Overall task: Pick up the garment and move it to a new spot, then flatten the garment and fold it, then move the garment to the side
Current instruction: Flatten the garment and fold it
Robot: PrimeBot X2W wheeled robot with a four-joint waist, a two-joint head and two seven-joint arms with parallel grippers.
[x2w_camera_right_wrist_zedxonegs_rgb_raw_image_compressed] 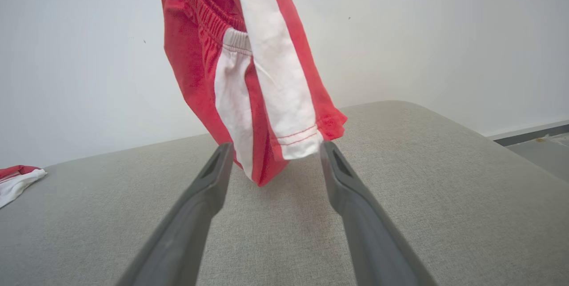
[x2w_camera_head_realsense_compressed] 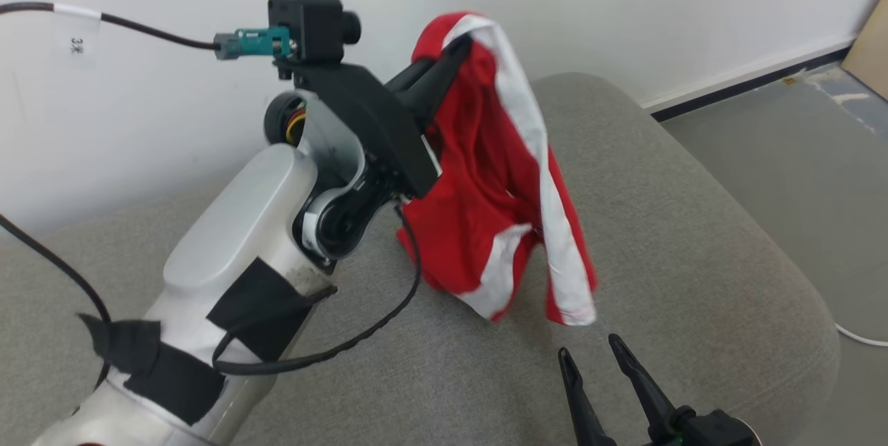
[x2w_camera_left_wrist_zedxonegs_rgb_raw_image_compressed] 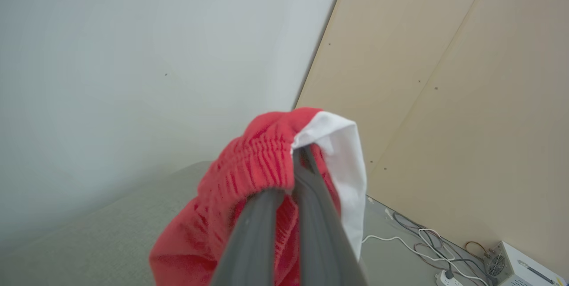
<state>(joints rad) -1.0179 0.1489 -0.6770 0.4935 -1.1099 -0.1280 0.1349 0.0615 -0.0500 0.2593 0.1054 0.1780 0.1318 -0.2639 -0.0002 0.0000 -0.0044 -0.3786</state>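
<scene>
The garment is a pair of red shorts with white side stripes, hanging in the air above the grey cushioned surface. My left gripper is shut on its elastic waistband, seen up close as red gathered cloth pinched between the dark fingers. The shorts' hems dangle just above the surface. My right gripper stands open at the lower right, below the hanging hem, and its two fingers frame the hem from a little distance.
A second red and white cloth lies at the far left of the cushion. A white wall stands behind. To the right are grey floor, a tan board, cables and a power strip.
</scene>
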